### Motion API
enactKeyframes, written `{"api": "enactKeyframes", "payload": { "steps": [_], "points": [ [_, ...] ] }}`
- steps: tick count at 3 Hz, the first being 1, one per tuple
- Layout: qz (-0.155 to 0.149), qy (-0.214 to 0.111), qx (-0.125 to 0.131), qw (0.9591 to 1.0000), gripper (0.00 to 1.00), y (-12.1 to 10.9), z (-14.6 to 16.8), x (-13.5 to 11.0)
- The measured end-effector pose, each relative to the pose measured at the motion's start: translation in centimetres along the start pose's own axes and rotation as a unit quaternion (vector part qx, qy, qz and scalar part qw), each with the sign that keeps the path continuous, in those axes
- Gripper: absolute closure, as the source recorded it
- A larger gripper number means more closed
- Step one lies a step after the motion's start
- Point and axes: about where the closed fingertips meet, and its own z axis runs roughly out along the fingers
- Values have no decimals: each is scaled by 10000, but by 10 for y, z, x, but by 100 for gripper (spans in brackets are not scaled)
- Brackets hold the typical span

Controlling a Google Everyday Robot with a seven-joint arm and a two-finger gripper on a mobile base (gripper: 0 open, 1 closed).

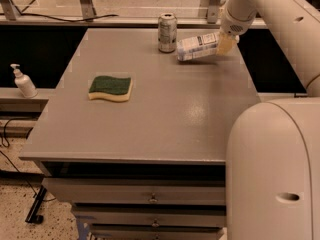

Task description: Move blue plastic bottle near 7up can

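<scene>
The blue plastic bottle [196,47] lies on its side at the far end of the grey table [150,114], its white-and-blue label showing. One end is right beside the 7up can [167,32], which stands upright to its left. My gripper [223,43] is at the bottle's right end, with a yellowish finger against it, and the white arm comes down from the upper right.
A green and yellow sponge [110,88] lies on the left part of the table. A white pump dispenser [23,82] stands on a ledge to the left of the table. Part of my white arm [272,174] fills the lower right. Drawers are under the table front.
</scene>
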Motion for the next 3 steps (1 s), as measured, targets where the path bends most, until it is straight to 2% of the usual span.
{"api": "enactKeyframes", "payload": {
  "steps": [1,3],
  "points": [
    [-112,-46,-154,9998,59,4,2,-8],
    [-214,-93,-261,9994,13,3,3,-25]
  ]
}}
